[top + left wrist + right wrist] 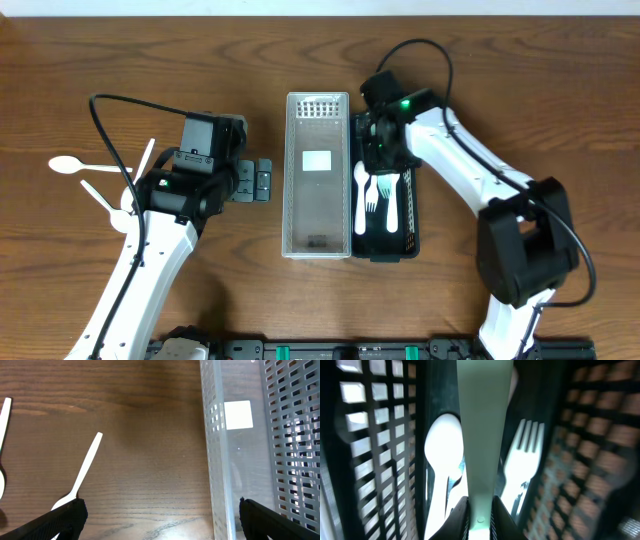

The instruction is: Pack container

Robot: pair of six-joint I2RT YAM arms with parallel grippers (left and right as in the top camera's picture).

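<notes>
A black perforated container (413, 215) holds plastic cutlery: a spoon (360, 195) and forks (388, 200). My right gripper (378, 135) is over its far end, shut on a pale green plastic utensil handle (484, 435) that points down into the container, above a spoon (442, 455) and a fork (522, 460). A clear perforated container (317, 175) lies empty beside it, and shows in the left wrist view (240, 450). My left gripper (262, 181) is open just left of the clear container, empty (160, 515). Loose white cutlery (110, 180) lies at the far left; several handles show (82, 472).
The clear and black containers lie side by side in the middle of the wooden table. Black cables arc above both arms. A dark rail (380, 349) runs along the table's front edge.
</notes>
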